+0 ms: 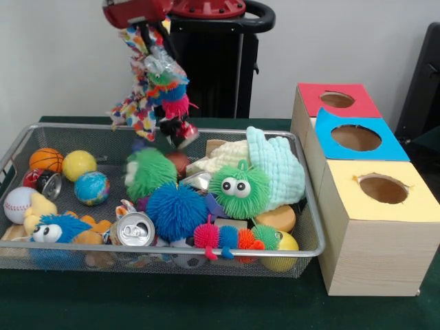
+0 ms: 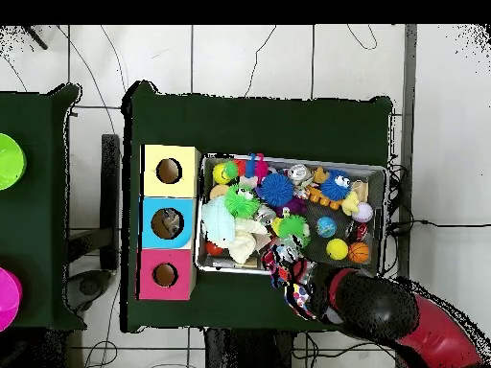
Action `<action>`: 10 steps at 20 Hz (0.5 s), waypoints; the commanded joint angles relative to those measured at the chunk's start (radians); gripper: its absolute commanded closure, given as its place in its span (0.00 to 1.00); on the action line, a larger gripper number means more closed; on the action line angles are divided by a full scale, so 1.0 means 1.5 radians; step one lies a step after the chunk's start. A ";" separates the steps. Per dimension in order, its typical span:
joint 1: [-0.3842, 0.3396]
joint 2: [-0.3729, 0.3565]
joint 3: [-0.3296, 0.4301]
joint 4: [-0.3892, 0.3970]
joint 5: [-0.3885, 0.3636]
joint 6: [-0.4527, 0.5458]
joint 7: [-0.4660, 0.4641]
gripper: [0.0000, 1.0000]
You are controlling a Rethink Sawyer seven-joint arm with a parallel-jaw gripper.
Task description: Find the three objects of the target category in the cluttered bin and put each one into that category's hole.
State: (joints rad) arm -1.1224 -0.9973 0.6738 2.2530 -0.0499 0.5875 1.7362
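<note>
Three holes sit in a row, one each in the red box (image 1: 336,100), blue box (image 1: 357,137) and yellow box (image 1: 382,189), well off to the side of the gripper (image 1: 141,24). The gripper hangs above the wire bin (image 1: 297,155), clamped on a colourful rag toy (image 1: 155,89) that dangles long axis vertical, tail down. Below it lie at least six balls, two cans and several fuzzy toys.
</note>
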 commanded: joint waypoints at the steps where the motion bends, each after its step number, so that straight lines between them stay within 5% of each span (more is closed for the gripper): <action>1: 0.133 -0.118 -0.146 0.046 0.025 -0.031 0.269 1.00; 4: 0.226 -0.123 -0.236 0.016 -0.034 -0.071 0.337 1.00; 7: 0.302 -0.071 -0.302 -0.029 -0.038 -0.137 0.372 1.00; 10: 0.360 -0.080 -0.361 -0.068 -0.045 -0.108 0.404 1.00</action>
State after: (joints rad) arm -0.6909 -1.1062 0.3596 2.2567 -0.0746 0.4858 1.9458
